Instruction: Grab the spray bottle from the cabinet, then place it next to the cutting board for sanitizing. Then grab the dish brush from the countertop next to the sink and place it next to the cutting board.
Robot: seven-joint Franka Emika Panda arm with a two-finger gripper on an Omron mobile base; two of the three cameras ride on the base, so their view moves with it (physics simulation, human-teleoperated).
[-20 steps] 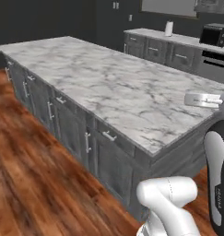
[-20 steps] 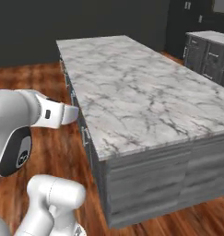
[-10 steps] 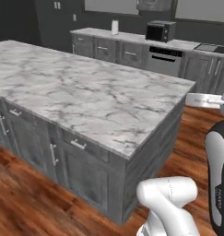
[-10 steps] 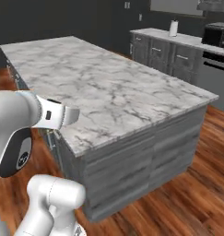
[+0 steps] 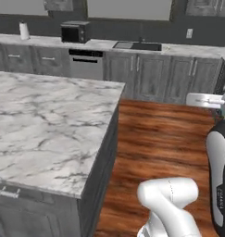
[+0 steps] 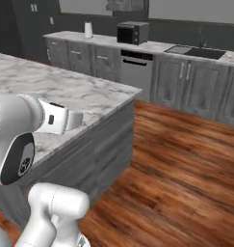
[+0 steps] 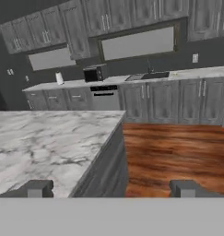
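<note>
The two-finger gripper [image 7: 111,188] is standing wide apart with nothing between its small dark finger tips [image 7: 37,188], facing out over the near corner of a white marble island top with grey veining [image 7: 44,147]. That island is sitting on grey wood-grain base cabinets [image 5: 35,217], and a red-brown wooden plank floor [image 5: 165,139] is stretching between it and the far wall. Along that wall a white marble countertop [image 7: 132,79] is running above more grey base cabinets, and the dark black rectangular sink [image 5: 138,46] with its thin dark faucet [image 6: 202,37] is lying set into it, well apart from the gripper. A small black microwave [image 6: 133,33] is resting on the countertop to one side of the sink, and a white cylindrical canister [image 6: 88,29] is standing further along. Grey wood-grain wall cabinets [image 7: 44,30] are hanging above; the spray bottle, cutting board and dish brush cannot be made out at this distance
</note>
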